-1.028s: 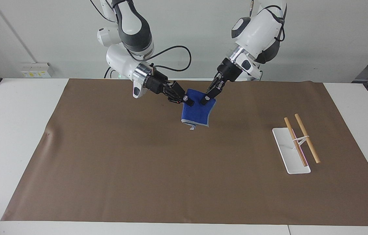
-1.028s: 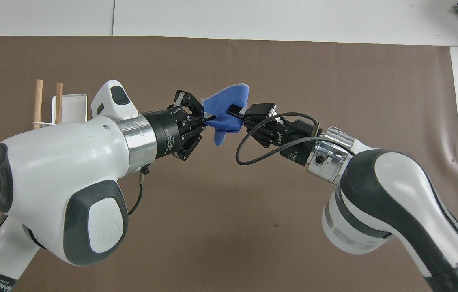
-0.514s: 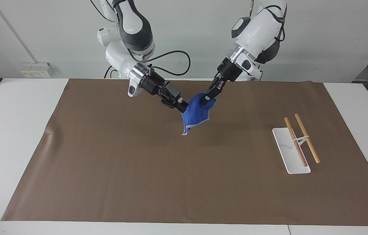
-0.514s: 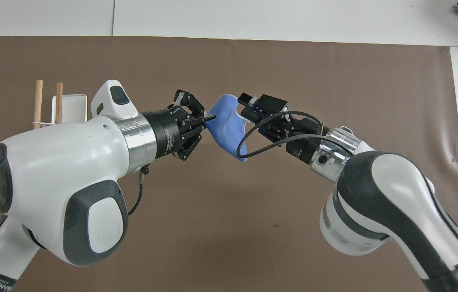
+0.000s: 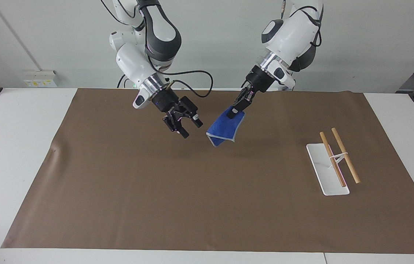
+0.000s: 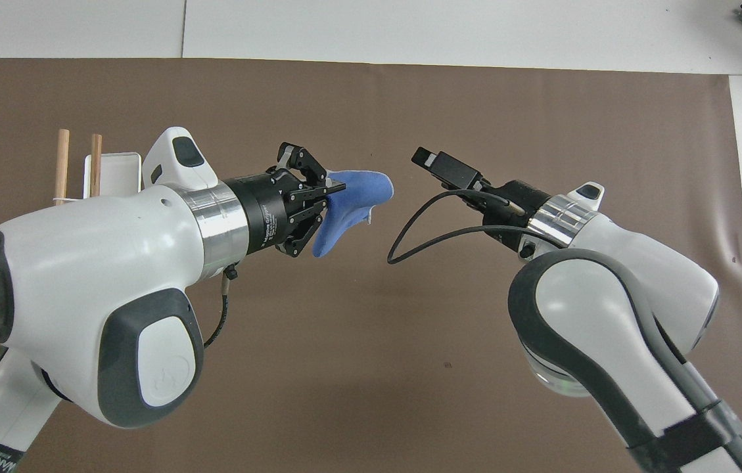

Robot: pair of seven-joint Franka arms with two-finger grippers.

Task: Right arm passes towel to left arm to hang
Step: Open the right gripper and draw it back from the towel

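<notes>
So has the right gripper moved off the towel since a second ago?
Yes. The right gripper has let go and drawn back toward the right arm's end of the brown mat; the towel hangs from the left gripper.

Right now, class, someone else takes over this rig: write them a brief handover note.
Left gripper: shut on the towel, which hangs in the air over the brown mat.
Right gripper: open, empty, over the mat beside the towel.
Rack: on the mat toward the left arm's end, nothing on its bars.
Done: the pass to the left arm.
Left: carry the towel to the rack and hang it.
</notes>
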